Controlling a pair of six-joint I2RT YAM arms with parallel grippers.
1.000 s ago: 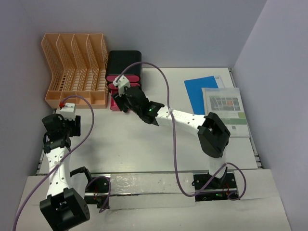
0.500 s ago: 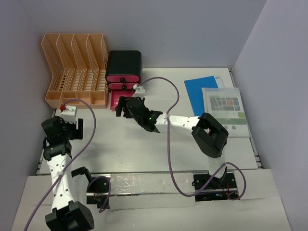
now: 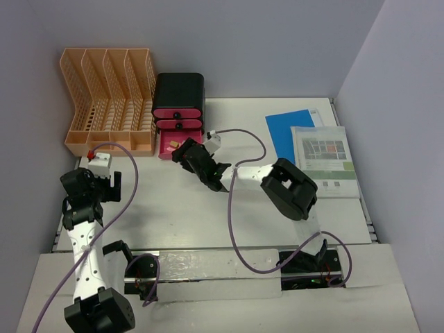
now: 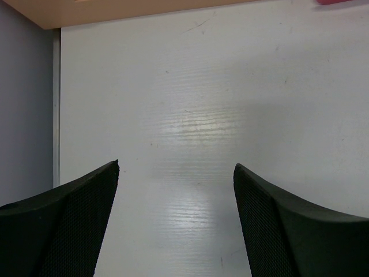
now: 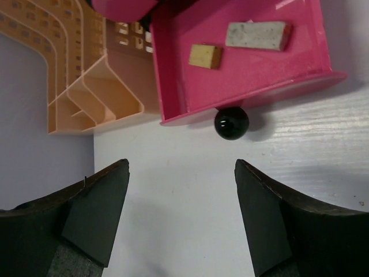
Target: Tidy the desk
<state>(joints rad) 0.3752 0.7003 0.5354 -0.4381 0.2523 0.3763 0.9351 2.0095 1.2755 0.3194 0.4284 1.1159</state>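
A: Where's the right gripper point(image 5: 181, 167)?
B: Its fingers are spread wide with nothing between them. It sits just in front of the black knob point(image 5: 232, 123) on the lowest pink drawer point(image 5: 248, 75), and that drawer stands open.
A: Anything inside?
B: 2 small things lying apart: a yellowish block point(image 5: 206, 56) and a pale grey block point(image 5: 257, 33).
A: And the left gripper point(image 4: 176, 167)?
B: Spread too, and empty. It's above bare desk point(image 3: 208, 215) near the left edge, close to the peach file rack point(image 3: 109, 97).
A: The desk itself?
B: It lies beneath both arms, wall to wall. A blue sheet point(image 3: 290, 133) and a printed booklet point(image 3: 322, 156) rest at its far right.
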